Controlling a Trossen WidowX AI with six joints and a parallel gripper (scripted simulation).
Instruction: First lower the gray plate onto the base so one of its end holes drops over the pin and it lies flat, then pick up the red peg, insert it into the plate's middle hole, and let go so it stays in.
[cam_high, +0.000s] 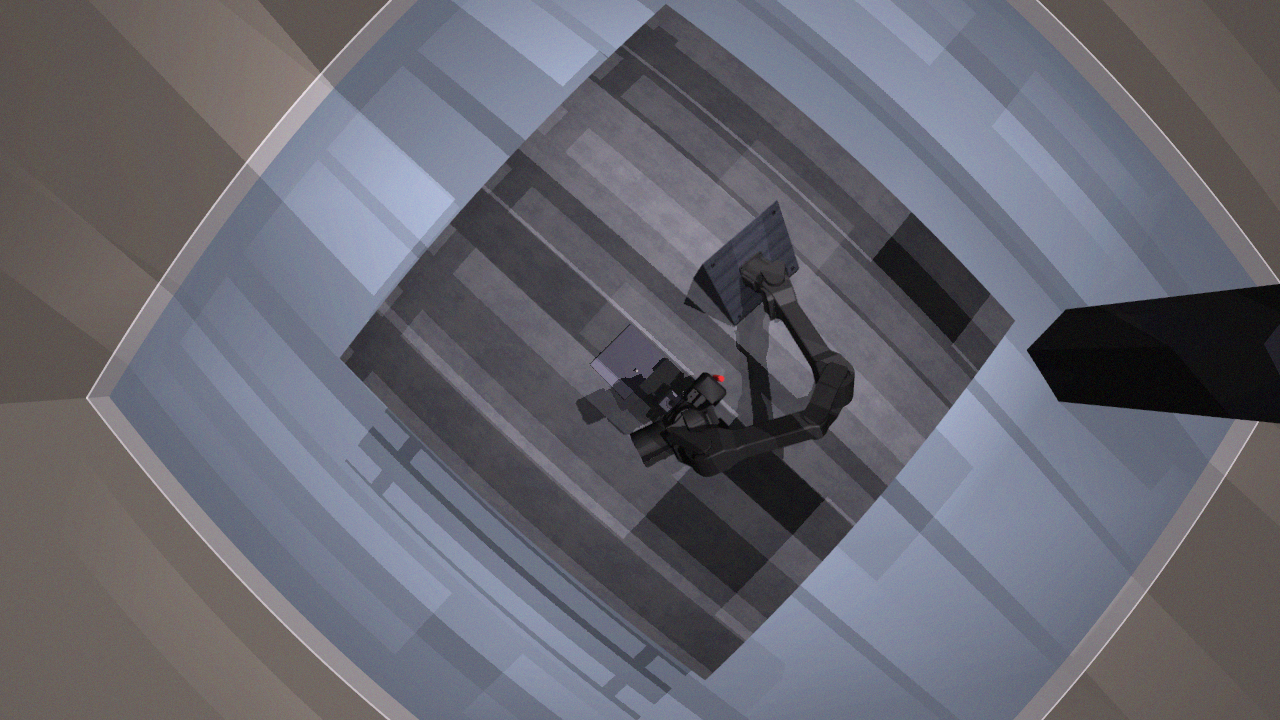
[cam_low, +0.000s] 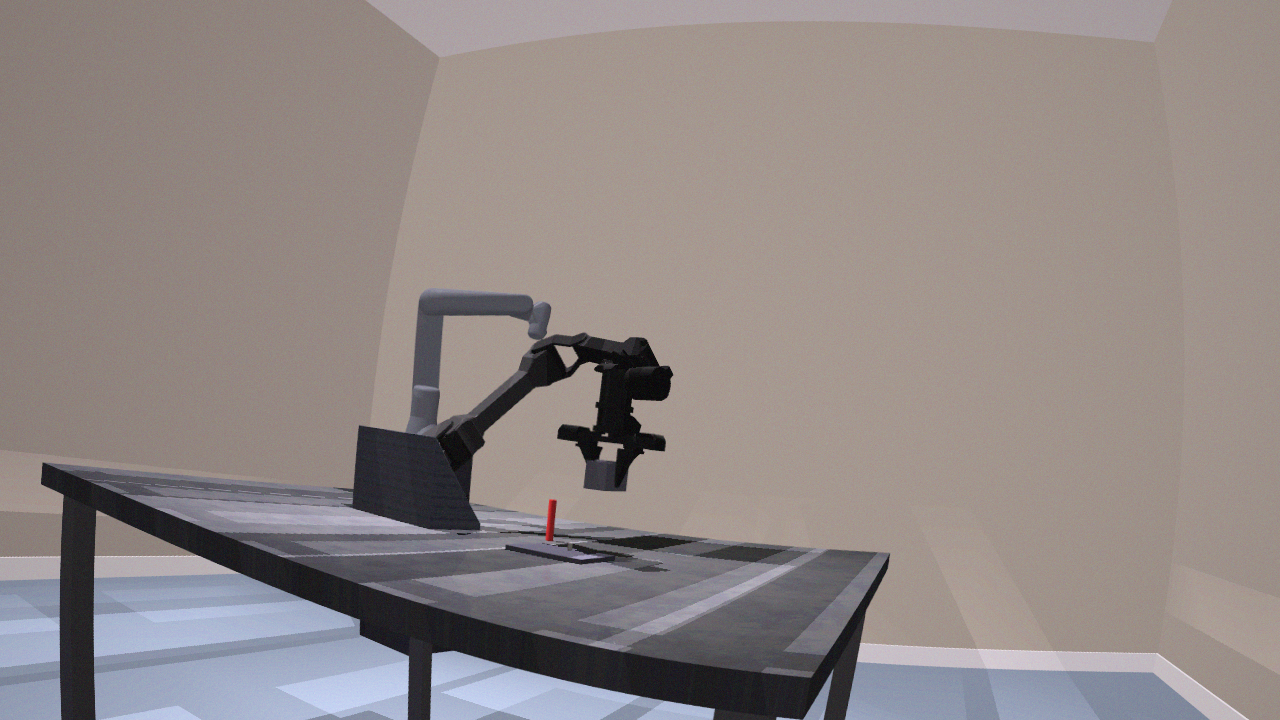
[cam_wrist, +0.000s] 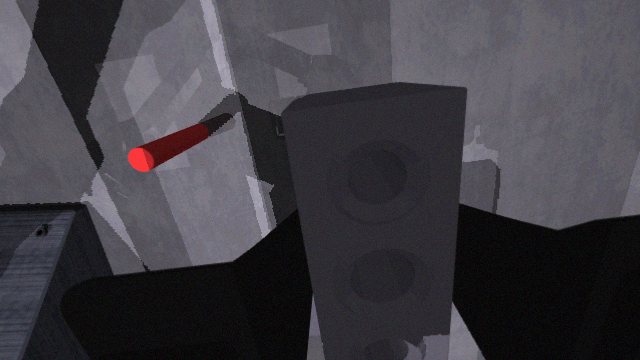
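Note:
My gripper (cam_high: 669, 400) (cam_low: 608, 470) (cam_wrist: 359, 207) is shut on the gray plate (cam_low: 599, 475) (cam_wrist: 378, 230), a thick block whose round holes face up in the wrist view. It is held above the table, higher than the base in the exterior view. The flat base (cam_high: 619, 353) (cam_low: 522, 547) lies on the table, with a small pin (cam_high: 636, 369) (cam_low: 570, 546) standing on it. The arm hides part of the base in the top view. The red peg (cam_high: 719, 378) (cam_low: 551, 519) (cam_wrist: 175, 145) stands upright apart from the gripper, between the base and the arm's mount.
The dark slanted mount (cam_high: 742, 259) (cam_low: 407, 483) (cam_wrist: 30, 265) carries the arm. A smooth gray arm-like shape (cam_low: 478, 302) rises behind it in the exterior view. The patterned table (cam_high: 537, 447) (cam_low: 716, 600) has a near edge beyond the base. Strong shadows cross the table.

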